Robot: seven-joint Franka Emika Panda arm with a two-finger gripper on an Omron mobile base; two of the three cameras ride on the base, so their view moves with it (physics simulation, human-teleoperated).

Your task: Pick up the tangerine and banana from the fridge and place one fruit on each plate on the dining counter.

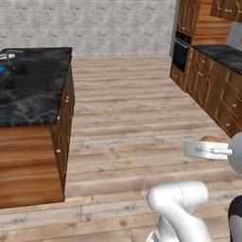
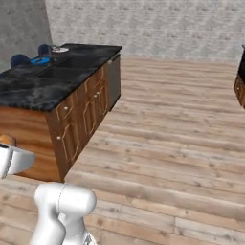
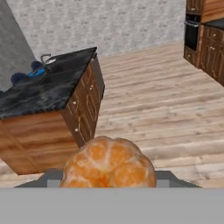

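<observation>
Tangerine [image 3: 108, 164] apparently hides fingers.

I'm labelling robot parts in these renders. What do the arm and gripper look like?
The arm is glossy white, built of rounded, tube-like segments, with a dark joint at the left base view's right edge. The hand of the gripper is a flat pale grey-white block with a thin dark line. No cables or markings are visible.

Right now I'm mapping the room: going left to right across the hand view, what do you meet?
Small bright blue plate → black marble dining counter → ridged orange tangerine → dark wall oven
</observation>
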